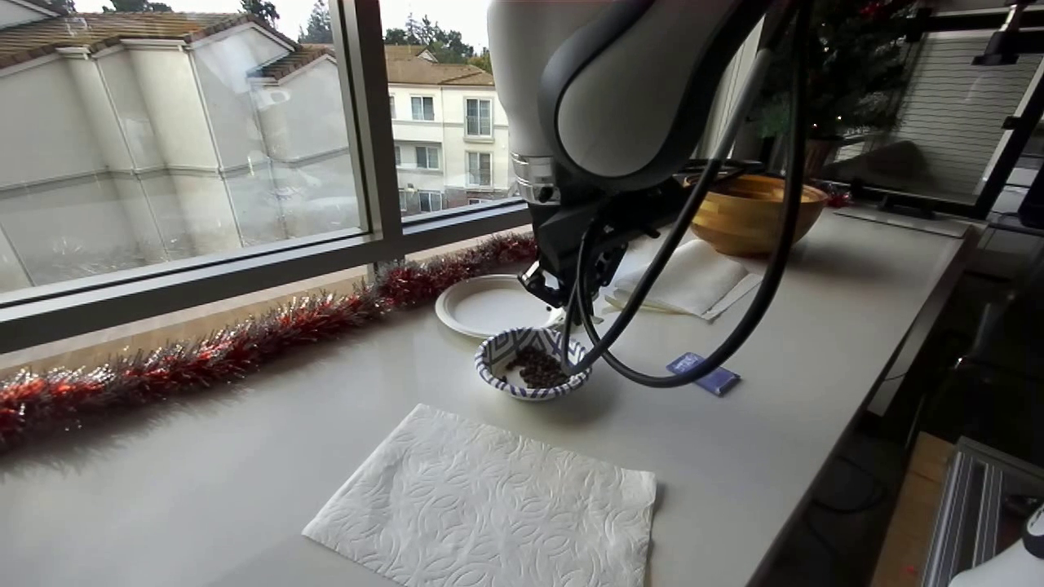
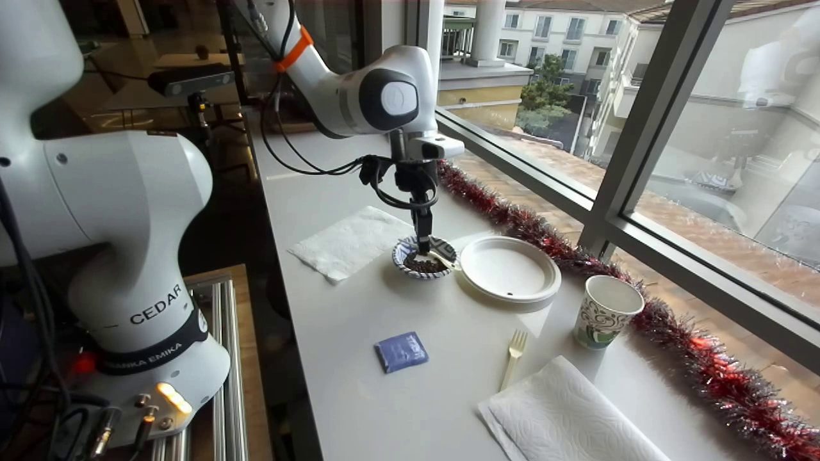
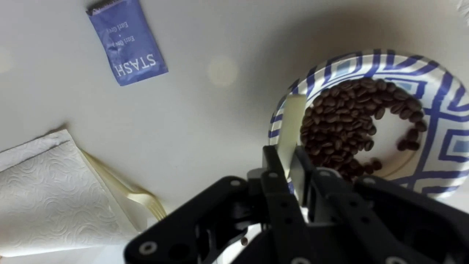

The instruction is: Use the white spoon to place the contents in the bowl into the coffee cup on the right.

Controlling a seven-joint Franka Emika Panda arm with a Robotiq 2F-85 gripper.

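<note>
The bowl (image 3: 388, 60) is a blue-and-white patterned paper bowl; it shows in both exterior views (image 1: 488, 380) (image 2: 401, 259). The contents, dark brown coffee beans (image 3: 337, 121), lie heaped to one side inside it. My gripper (image 3: 287, 156) is shut on the pale handle of the white spoon (image 3: 293, 117), at the bowl's edge. In an exterior view the gripper (image 2: 423, 246) points down over the bowl, with the spoon (image 2: 443, 258) slanting beside its fingertips. The spoon's scoop end is hidden in the wrist view. The coffee cup (image 2: 605, 314), pale with a leafy print, stands upright near the window.
A white plate (image 2: 509, 269) with a stray bean lies beside the bowl. A fork (image 2: 512, 358), napkins (image 2: 570, 416) (image 1: 489, 505) and a blue tea packet (image 2: 401, 351) lie on the table. Tinsel (image 2: 692, 346) runs along the window; a wooden bowl (image 1: 754, 216) stands further off.
</note>
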